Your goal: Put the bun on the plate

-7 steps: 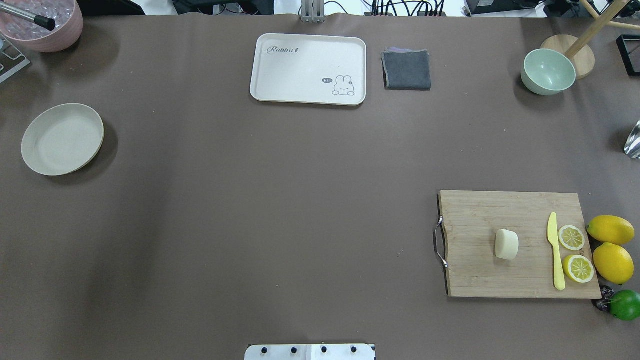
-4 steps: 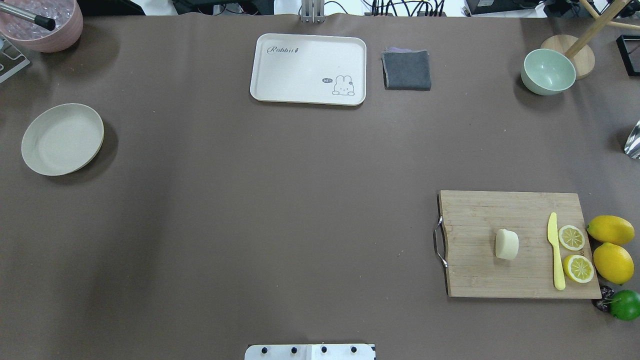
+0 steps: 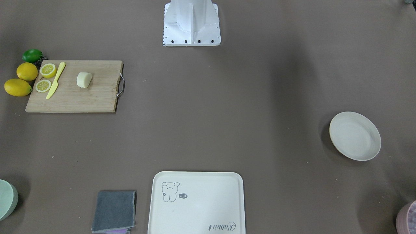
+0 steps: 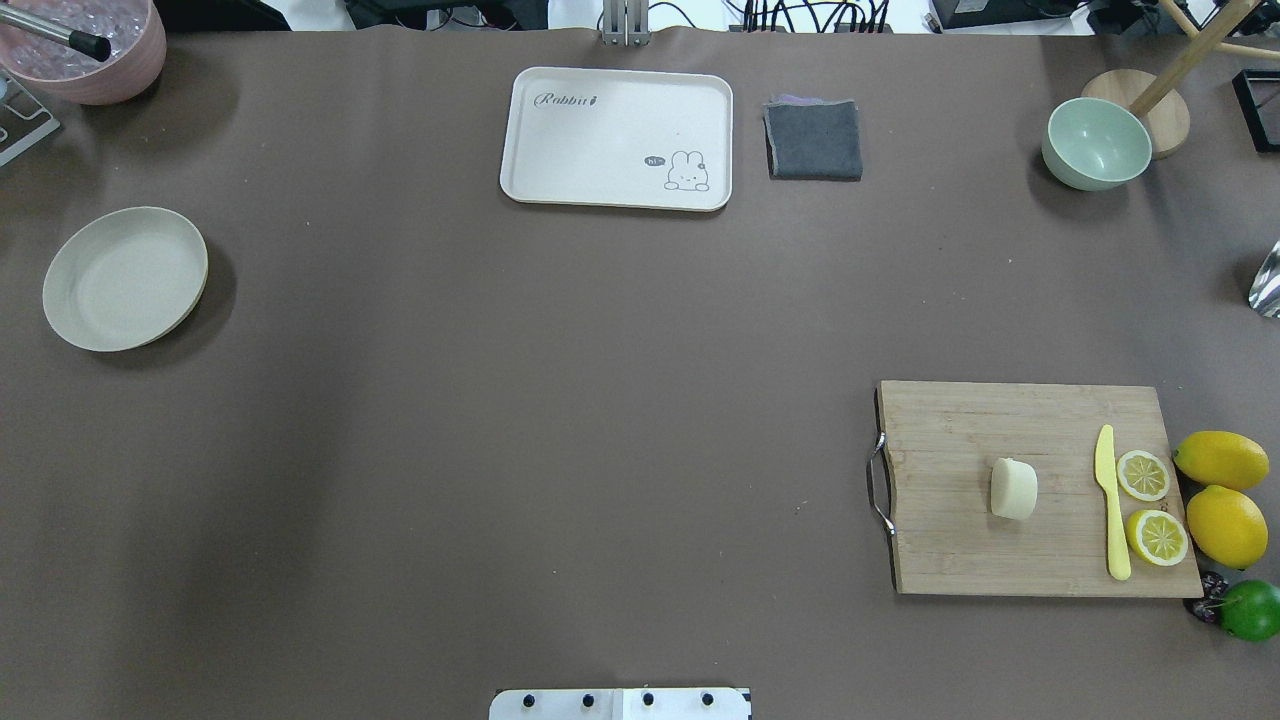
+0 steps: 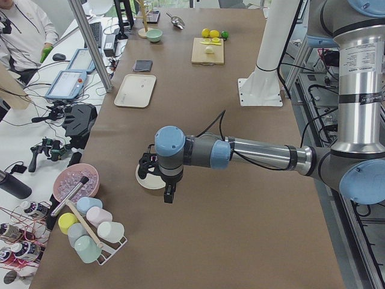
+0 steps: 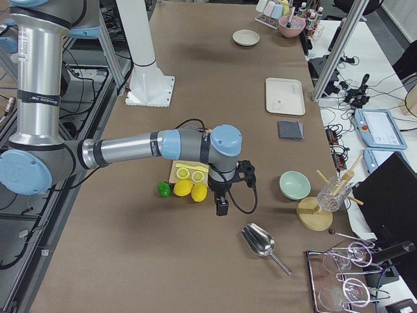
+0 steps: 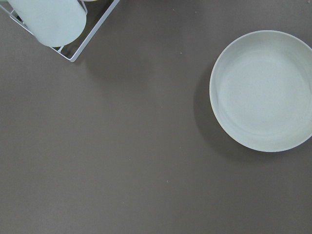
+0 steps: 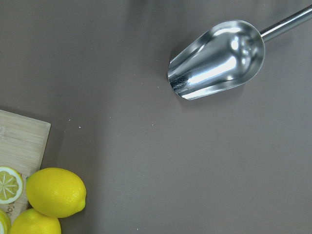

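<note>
The bun (image 4: 1013, 489) is a small pale cream lump lying on a wooden cutting board (image 4: 960, 540) at the near right, also seen in the front-facing view (image 3: 84, 80). The plate (image 4: 124, 279) is round, off-white and bare, far off at the table's left; the left wrist view shows it from above (image 7: 265, 90). My left gripper (image 5: 169, 195) shows only in the exterior left view, hanging beside the plate (image 5: 144, 180). My right gripper (image 6: 222, 208) shows only in the exterior right view, past the lemons. I cannot tell whether either is open or shut.
On the board lie a yellow knife (image 4: 1110, 505) and two lemon halves (image 4: 1143, 475); whole lemons (image 4: 1225, 525) and a lime (image 4: 1250, 609) sit beside it. A tray (image 4: 617, 138), grey cloth (image 4: 813, 140), green bowl (image 4: 1095, 143), metal scoop (image 8: 217, 58) and cup rack (image 5: 90, 232) stand around.
</note>
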Robot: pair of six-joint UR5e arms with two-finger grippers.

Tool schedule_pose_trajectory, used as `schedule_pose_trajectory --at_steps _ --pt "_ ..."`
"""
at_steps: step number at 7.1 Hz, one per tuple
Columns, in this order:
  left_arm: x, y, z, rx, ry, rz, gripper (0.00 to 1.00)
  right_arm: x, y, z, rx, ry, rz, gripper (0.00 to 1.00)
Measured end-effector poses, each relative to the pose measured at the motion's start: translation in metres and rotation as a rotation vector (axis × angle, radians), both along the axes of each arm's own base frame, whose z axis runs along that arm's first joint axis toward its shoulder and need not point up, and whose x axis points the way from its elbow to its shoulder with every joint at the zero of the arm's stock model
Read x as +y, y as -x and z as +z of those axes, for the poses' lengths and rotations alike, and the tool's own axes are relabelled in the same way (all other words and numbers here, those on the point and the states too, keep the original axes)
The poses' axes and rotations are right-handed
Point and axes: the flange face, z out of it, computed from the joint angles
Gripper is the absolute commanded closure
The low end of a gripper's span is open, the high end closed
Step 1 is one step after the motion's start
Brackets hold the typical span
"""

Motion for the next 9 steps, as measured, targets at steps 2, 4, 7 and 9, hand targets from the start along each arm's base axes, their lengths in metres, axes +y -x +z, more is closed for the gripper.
schedule_pose_trajectory --at_steps 2,4,7,9 --pt "-0.003 0.0 -0.008 0.0 -0.017 0.0 0.02 -0.003 -0.002 -0.014 0.001 -0.032 0.006 0.0" --pt "-0.007 0.0 -0.018 0.001 -0.055 -0.002 0.02 -0.009 -0.005 -0.034 -0.003 -0.119 0.01 0.0" --pt "-0.013 0.003 -0.034 0.002 -0.153 -0.008 0.02 -0.017 -0.021 -0.056 -0.002 -0.254 0.07 0.0" --pt "-0.039 0.006 -0.046 -0.025 -0.215 -0.019 0.02 -0.016 -0.028 -0.058 -0.027 -0.231 0.126 0.0"
